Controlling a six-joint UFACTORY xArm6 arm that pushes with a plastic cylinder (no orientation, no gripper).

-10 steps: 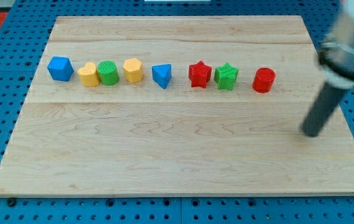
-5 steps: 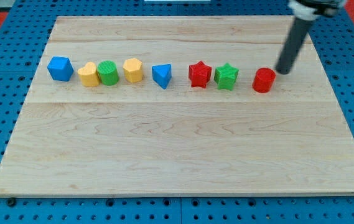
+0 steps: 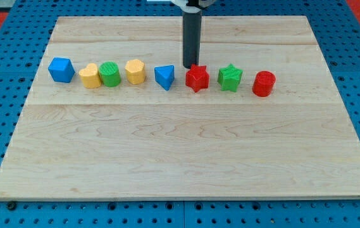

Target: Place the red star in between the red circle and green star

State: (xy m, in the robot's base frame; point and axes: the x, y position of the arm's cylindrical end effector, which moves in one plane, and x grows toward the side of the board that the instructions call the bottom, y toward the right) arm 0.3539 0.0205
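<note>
The red star (image 3: 197, 78) lies in the row of blocks, left of the green star (image 3: 229, 78). The red circle (image 3: 263, 83) is right of the green star, with a small gap. My tip (image 3: 190, 67) sits just above the red star's upper left corner, touching or nearly touching it. The rod rises to the view's top.
Left of the red star lie a blue triangle (image 3: 164, 77), a yellow hexagon (image 3: 135, 71), a green circle (image 3: 109, 75), a yellow heart (image 3: 90, 76) and a blue cube (image 3: 61, 69), all on the wooden board (image 3: 180, 158).
My tip moved from the board's right edge up past the red circle and left to the red star. The red star shifted left and down; the red circle shifted a little left.
</note>
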